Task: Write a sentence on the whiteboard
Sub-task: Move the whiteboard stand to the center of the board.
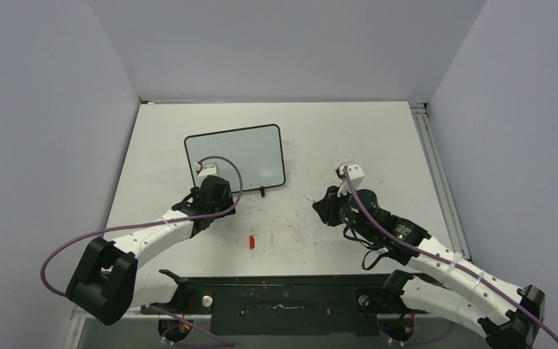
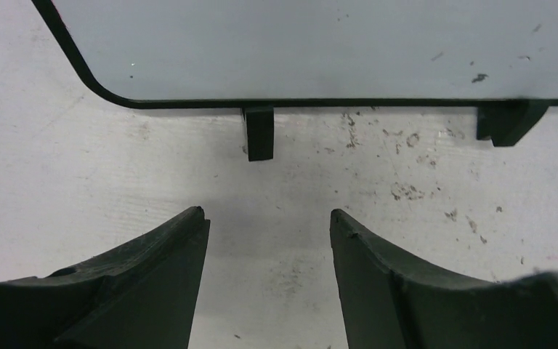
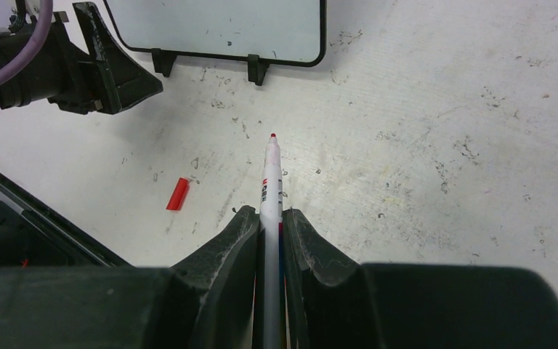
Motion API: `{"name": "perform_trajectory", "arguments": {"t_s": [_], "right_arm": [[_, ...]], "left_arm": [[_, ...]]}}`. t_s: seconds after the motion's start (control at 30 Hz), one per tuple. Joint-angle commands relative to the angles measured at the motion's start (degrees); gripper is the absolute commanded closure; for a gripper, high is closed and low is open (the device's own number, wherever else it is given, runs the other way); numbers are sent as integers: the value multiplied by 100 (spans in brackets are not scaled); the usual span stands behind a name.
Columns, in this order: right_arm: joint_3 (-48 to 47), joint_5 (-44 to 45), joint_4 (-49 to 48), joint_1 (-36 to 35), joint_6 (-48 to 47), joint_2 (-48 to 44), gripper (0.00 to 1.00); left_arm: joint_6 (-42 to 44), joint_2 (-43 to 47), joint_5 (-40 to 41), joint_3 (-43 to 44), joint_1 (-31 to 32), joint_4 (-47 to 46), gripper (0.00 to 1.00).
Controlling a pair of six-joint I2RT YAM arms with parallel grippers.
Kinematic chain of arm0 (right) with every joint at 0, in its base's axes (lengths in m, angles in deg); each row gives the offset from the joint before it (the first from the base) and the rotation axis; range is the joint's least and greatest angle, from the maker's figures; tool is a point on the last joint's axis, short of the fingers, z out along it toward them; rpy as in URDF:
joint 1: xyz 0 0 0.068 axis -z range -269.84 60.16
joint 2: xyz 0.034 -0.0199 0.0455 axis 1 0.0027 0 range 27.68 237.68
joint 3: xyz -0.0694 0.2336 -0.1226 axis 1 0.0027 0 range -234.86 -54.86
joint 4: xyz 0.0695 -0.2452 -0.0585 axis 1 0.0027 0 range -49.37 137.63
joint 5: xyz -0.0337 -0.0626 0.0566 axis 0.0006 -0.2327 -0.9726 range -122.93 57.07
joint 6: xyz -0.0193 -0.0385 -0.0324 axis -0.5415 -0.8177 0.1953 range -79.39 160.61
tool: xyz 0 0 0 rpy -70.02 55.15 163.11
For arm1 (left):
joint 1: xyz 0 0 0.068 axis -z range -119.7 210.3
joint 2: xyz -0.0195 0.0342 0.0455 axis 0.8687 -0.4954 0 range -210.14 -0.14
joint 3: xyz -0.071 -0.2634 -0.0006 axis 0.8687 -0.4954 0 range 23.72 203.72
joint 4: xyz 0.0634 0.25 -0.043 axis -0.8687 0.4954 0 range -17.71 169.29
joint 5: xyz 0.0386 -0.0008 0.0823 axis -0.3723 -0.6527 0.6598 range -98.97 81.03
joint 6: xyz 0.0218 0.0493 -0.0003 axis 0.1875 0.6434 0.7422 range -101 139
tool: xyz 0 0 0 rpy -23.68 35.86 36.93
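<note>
Whiteboard [image 1: 251,149] sits mid-table [image 1: 378,145], left of centre, no writing visible. L gripper [image 2: 269,214] wide apart, empty, just in front of it. R gripper [image 3: 270,212] clamped on uncapped marker [image 3: 271,174]. Risk: unbraced board slides or tips under pen pressure.

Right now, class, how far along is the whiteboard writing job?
Done: marker uncapped, red cap lying on the table. In hand: right gripper grips the marker, tip bare; left gripper open by the whiteboard. Left: the whole sentence; it shows no writing.
</note>
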Motion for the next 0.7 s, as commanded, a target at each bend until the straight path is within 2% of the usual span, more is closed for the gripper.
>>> {"name": "perform_trajectory", "arguments": {"t_s": [0.0, 0.23, 0.5, 0.67], "right_arm": [[-15, 113, -394, -1, 58, 68, 95], [66, 9, -563, -8, 129, 172, 95], [76, 8, -644, -17, 139, 237, 95], [81, 24, -632, -20, 136, 249, 95]], "left_arm": [[35, -306, 275, 306, -187, -654, 41], [160, -823, 192, 465, -344, -1043, 52], [162, -1266, 330, 635, -365, -1170, 56], [142, -1499, 356, 730, -374, -1150, 61]]}}
